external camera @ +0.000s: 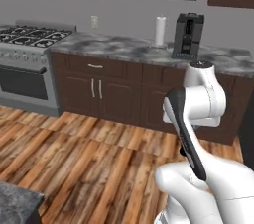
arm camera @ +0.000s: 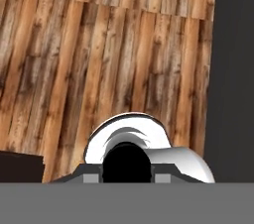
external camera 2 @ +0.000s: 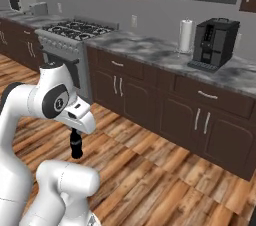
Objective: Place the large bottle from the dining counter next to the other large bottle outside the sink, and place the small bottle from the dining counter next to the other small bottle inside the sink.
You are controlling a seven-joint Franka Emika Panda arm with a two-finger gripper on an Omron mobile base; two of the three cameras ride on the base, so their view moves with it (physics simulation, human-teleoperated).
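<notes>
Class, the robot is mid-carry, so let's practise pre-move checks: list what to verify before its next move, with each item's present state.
1. End effector shut on the dark-brown cola-style bottle: ok.
2. Bottle upright: ok, it hangs straight below the hand.
3. Bottle clear of the wooden plank floor: ok.
4. Floor towards the grey marbled stone counter free: ok.
5. Black coffee machine out of the way: ok, it stands back by the wall.
6. Drop-off spot: cannot tell.

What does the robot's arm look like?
The arm is smooth, rounded and glossy white, made of fat tube-like links. A dark grey ring with a small white mark circles one joint, and a long dark strip runs along another link.
</notes>
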